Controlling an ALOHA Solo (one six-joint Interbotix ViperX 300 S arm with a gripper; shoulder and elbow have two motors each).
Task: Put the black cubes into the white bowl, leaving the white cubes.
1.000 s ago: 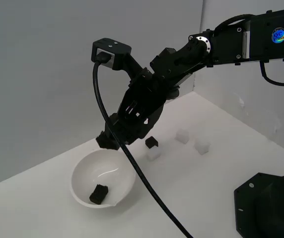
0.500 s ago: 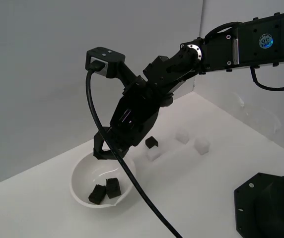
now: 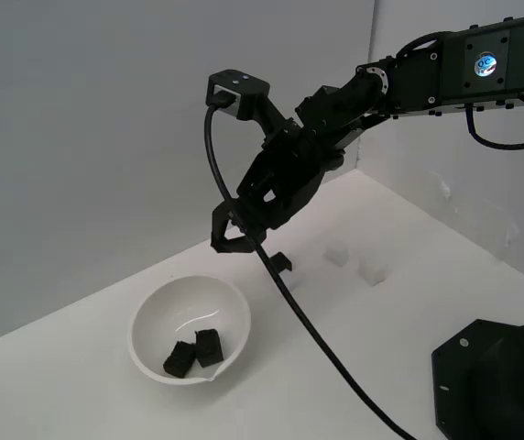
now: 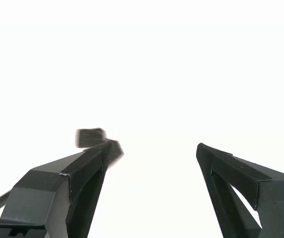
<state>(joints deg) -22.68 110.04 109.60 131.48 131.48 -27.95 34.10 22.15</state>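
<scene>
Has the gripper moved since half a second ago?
Yes. The gripper has risen from the white bowl rim, toward the exterior view's right, jaws open.

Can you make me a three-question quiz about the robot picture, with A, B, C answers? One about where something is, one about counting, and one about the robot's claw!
1. Where is the black cube that is not in the bowl?
A. On the table behind the bowl
B. In the gripper
C. On a white cube

2. How many black cubes are in the bowl?
A. None
B. Two
C. Four

3. How are the gripper jaws?
A. Shut on a cube
B. Shut and empty
C. Open and empty

Answers: 1 A, it sits on the table near the white cubes. 2 B, two dark cubes lie inside. 3 C, the wrist view shows a wide gap holding nothing.
</scene>
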